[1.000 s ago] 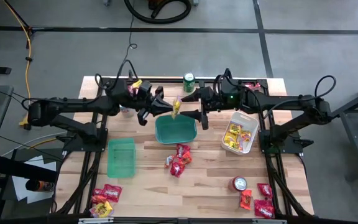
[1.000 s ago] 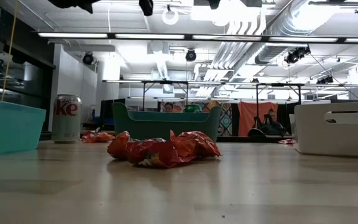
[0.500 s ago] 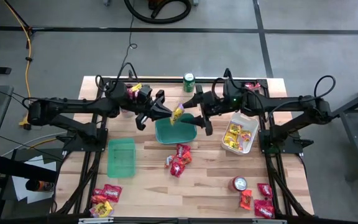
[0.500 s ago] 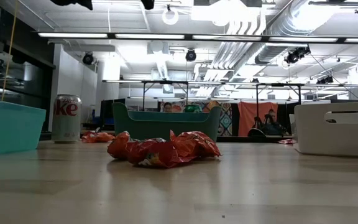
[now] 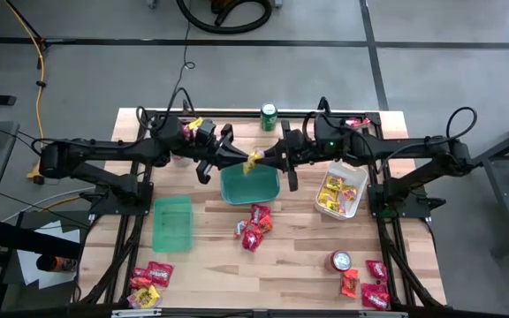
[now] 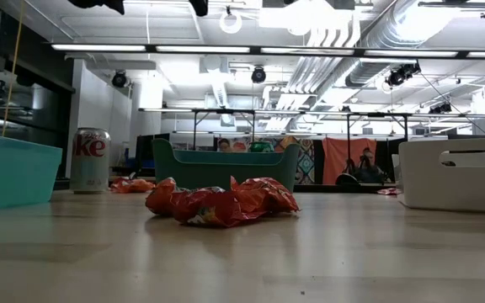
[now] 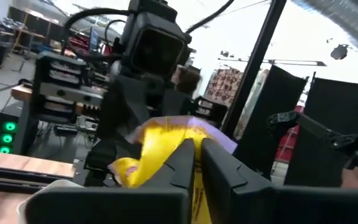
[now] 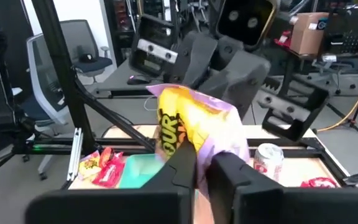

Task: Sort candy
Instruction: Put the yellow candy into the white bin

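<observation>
Since the earlier frame the right gripper has closed in, so the left gripper (image 5: 234, 159) and right gripper (image 5: 267, 158) now have their fingers clamped on one yellow candy packet (image 5: 253, 161) from opposite sides. It hangs at upper centre, above the dark green bin (image 5: 249, 185) on the surface (image 5: 299, 247).

Overhead strip lights (image 6: 226, 48) give bright, even illumination; shadows beneath the teal bin (image 5: 249, 185) are faint. Glare washes out the ceiling above that bin in the low view. Both wrist views are blurred, backgrounds soft.
</observation>
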{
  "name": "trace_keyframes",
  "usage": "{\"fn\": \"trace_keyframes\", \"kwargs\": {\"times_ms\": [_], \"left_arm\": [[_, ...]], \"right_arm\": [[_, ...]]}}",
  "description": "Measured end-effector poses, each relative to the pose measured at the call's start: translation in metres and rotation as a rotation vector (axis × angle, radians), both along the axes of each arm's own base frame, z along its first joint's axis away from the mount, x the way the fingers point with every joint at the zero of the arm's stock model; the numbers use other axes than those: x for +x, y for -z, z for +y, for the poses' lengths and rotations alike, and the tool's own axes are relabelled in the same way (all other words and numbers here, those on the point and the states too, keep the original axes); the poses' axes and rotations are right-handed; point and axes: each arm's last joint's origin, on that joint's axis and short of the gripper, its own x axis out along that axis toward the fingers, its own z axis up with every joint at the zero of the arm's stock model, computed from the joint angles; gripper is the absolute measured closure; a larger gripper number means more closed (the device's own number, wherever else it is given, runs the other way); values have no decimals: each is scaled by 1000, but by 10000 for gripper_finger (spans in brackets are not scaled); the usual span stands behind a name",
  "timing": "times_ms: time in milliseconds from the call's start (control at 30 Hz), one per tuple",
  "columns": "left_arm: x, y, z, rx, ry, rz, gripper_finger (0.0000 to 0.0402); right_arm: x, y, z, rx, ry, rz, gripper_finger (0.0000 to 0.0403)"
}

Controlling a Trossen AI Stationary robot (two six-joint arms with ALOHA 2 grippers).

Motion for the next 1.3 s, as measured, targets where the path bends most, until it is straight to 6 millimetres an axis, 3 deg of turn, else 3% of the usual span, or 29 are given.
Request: {"fn": "trace_keyframes", "kwargs": {"times_ms": [133,267,433,600,733,933,1067,1167,1300], "left_arm": [[-2,0,6,-4,-21,14,345],[-10,-2,12,-1,-59,40,294],[-28,-2,22,17,-120,143,240],[-52,-2,33,21,-198,252,216],[-61,2,37,-13,-226,330,213],[-62,11,37,-37,-224,381,213],[-62,17,38,-49,-233,419,213],[-62,18,38,-52,-251,428,213],[-62,18,39,-52,-284,429,213]], "right_arm": [[-3,0,0,-4,0,21,381],[-17,-5,-5,-17,9,61,399],[-52,-12,-10,1,58,172,400],[-91,-7,-7,71,123,378,401],[-117,18,0,147,179,566,402],[-156,77,7,312,284,775,402],[-184,109,6,436,497,921,402],[-196,122,5,538,645,981,402],[-195,127,5,594,692,990,401]]}}
